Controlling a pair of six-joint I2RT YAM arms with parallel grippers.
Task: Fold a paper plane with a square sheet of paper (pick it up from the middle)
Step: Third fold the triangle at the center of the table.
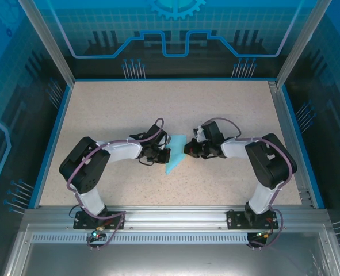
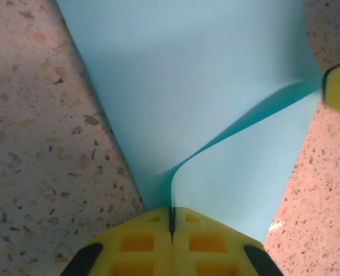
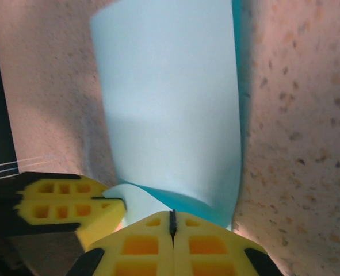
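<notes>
The paper plane (image 1: pixel 175 154) is lying half folded at the middle of the speckled table (image 1: pixel 227 109), a narrow light blue shape tapering to a point toward the arms' bases. The two arms are reaching in toward each other from either side of it.

The left gripper (image 1: pixel 163 155) is pressing in at the paper's left edge. In the left wrist view its yellow fingers (image 2: pixel 141 241) are sitting closed with only a thin seam between them. They are pinching the paper plane (image 2: pixel 187 86) where a flap is curling up out of that seam, and a darker crease is running away toward the right gripper (image 2: pixel 339 83).

The right gripper (image 1: pixel 187 149) is meeting the paper's right edge. In the right wrist view its jaws are likewise standing closed on the near edge of the paper plane (image 3: pixel 170 103), which is bending upward just ahead of the right gripper (image 3: pixel 171 221). The left gripper (image 3: pixel 72 207) is showing just beside it, touching the same sheet.
</notes>
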